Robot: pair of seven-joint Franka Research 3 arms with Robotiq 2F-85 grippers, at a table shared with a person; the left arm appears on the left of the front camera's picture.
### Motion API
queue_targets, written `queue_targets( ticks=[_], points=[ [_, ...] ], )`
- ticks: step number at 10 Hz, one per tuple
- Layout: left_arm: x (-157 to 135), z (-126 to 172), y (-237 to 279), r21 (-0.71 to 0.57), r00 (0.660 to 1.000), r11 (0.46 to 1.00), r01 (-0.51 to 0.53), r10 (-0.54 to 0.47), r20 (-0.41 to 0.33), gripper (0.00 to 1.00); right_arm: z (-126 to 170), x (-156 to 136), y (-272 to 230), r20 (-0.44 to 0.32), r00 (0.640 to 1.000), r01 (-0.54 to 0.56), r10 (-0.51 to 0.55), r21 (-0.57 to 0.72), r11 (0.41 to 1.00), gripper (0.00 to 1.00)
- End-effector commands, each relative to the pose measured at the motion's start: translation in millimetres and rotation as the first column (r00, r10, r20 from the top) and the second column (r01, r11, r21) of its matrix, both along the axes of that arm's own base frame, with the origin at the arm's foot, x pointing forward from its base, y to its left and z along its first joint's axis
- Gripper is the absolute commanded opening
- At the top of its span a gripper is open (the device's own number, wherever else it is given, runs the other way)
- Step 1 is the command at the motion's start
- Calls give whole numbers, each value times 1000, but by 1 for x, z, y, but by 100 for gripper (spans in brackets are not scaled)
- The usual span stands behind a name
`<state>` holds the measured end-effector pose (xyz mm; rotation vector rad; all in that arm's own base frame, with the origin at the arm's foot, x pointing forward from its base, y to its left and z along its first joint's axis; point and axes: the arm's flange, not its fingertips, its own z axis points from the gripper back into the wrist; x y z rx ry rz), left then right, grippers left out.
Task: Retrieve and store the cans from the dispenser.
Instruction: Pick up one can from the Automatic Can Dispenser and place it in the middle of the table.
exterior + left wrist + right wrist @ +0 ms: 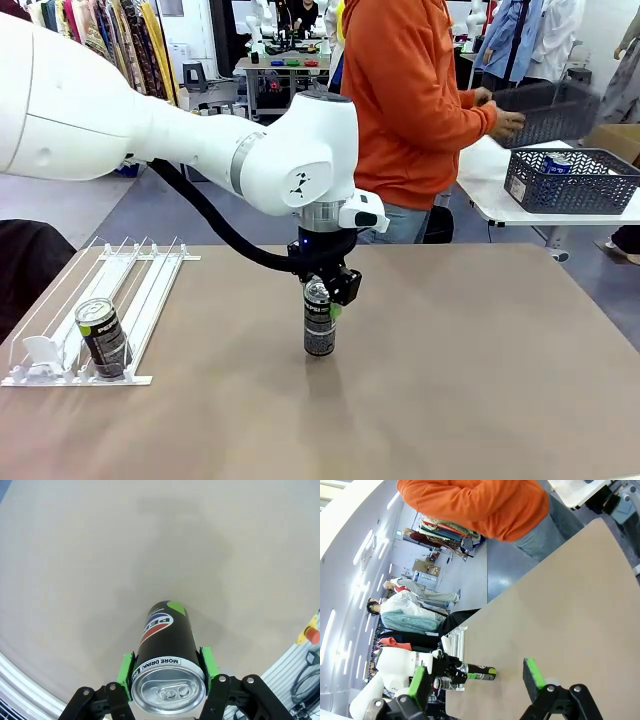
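The brown table [480, 380] takes up most of the front view, and a person [400, 100] in an orange top stands at its far side, turned towards a white side table. The left arm [200, 140] reaches to the middle of the brown table, probably to carry its load out where there is room. The rack [140, 285] lies at the table's left edge, sloped so that cans roll to the near end. A grey basket [570, 190] sits on the side table, likely the store, with a blue can [557, 163] inside.

The left gripper [167, 672] clamps its green pads on the upper sides of a dark can [319, 325], upright and apparently resting on the table. The right gripper [476, 677] is spread wide, holding nothing. A second can [102, 338] waits upright at the rack's near end.
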<state>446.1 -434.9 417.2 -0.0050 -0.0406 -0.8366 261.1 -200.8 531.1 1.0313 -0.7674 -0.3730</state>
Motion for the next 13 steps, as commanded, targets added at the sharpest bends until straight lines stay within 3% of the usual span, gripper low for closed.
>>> queue_targets(
  ticks=[1,2,3,4,5,10,13],
  points=[
    [2,10,1,1,1000,1000,14,-14,22,0,0,4,0,43,999,2,-2,7,1000,100],
    [4,9,1,2,1000,1000,16,-16,25,0,0,4,0,43,999,2,-2,7,1000,100],
    [3,9,1,5,1000,1000,15,-15,25,23,0,4,0,43,999,2,-2,7,1000,100],
    [3,9,1,5,1000,1000,16,-16,19,81,0,4,0,43,999,2,-2,7,1000,100],
    [3,10,1,8,1000,1000,18,-18,22,100,0,4,0,43,999,2,-2,7,1000,100],
    [0,20,4,-17,1000,1000,1,0,30,100,0,4,0,43,999,2,-2,7,1000,100],
    [-21,100,52,-180,998,983,-45,34,-60,100,0,4,0,43,999,2,-2,7,1000,100]
  ],
)
